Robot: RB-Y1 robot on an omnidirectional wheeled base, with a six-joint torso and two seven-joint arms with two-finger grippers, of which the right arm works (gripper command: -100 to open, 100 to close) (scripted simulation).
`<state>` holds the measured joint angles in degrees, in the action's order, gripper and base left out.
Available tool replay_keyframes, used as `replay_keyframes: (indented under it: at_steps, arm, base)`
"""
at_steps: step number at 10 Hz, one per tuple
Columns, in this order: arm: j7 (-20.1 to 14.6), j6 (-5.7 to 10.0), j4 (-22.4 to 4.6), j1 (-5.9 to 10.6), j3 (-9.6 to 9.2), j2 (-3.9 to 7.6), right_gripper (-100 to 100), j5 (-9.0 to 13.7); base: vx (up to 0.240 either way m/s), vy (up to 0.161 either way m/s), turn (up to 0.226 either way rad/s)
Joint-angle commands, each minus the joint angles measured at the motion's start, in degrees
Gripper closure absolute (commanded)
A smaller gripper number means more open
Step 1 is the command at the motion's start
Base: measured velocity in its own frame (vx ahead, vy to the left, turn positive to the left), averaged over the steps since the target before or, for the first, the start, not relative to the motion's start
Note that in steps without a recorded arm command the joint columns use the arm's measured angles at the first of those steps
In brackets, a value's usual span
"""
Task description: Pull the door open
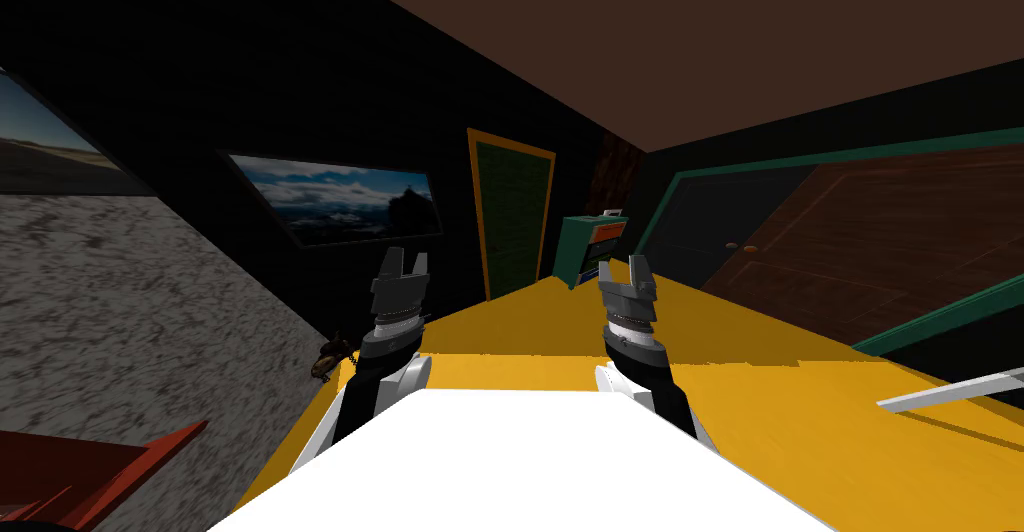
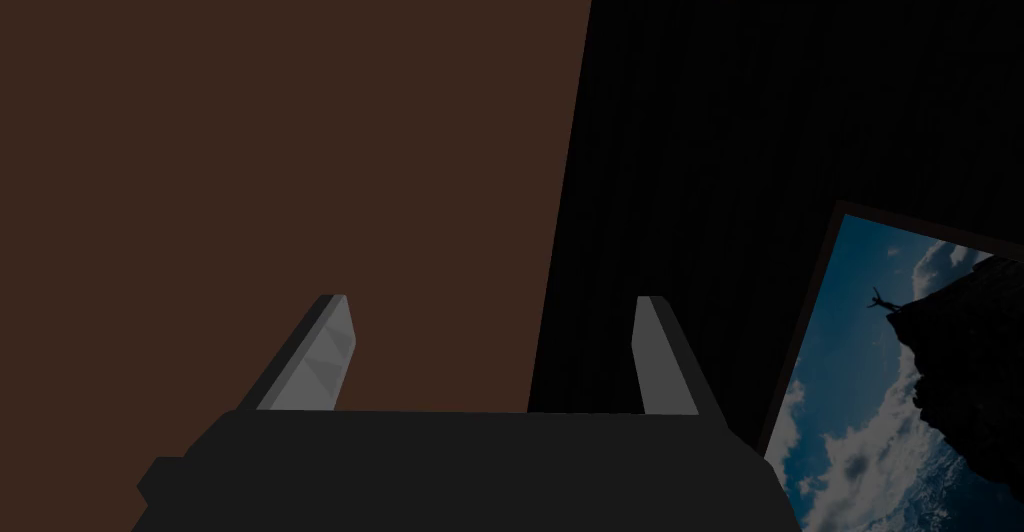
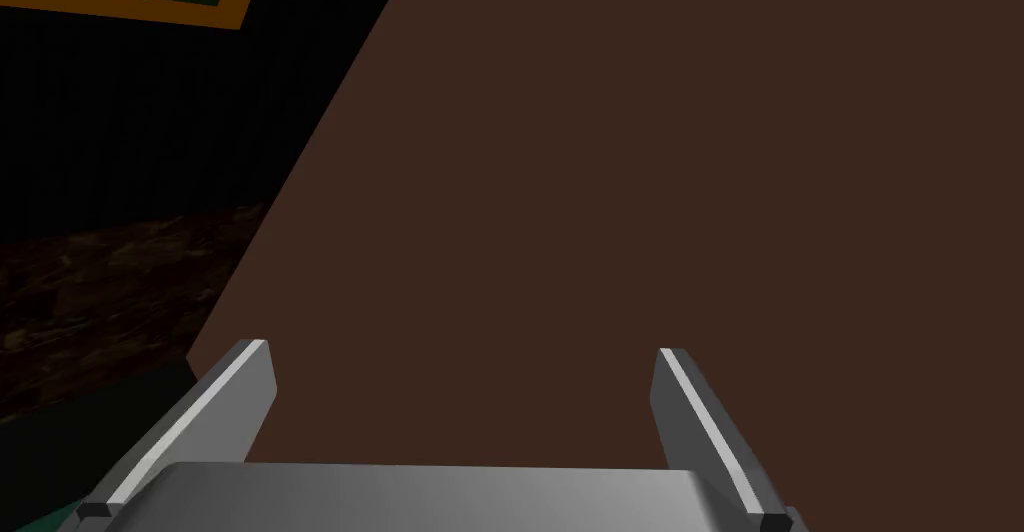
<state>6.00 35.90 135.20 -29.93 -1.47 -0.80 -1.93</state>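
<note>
Brown door [image 1: 860,246] and its knob [image 1: 750,249] stand well off to our right, so we judge the approach unfinished; with left gripper [image 1: 404,257] and right gripper [image 1: 624,266] spread and empty, we must next turn and reach that knob.

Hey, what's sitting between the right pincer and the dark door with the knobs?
Nothing stands there. In the head view, only bare yellow floor runs from the right pincer to the dark door.

You're working in a dim room: the wall [image 1: 200,76] is almost black, while the yellow floor [image 1: 800,356] and sky picture [image 1: 340,201] stand out brightly. Your head view is pitched downward, edges splaying.
</note>
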Motion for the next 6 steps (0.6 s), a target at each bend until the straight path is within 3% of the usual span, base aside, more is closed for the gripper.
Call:
replay_keyframes:
  at_steps: [1, 6]
  arm:
    - [-0.30, 0.11, -2.17, 0.97, -0.04, 0.54, -100, 0.12]
    - [-1.05, 0.39, -7.55, 3.39, -0.16, 1.74, -100, 0.41]
  base:
    - [0.066, 0.034, 0.063]
    - [0.085, 0.019, 0.049]
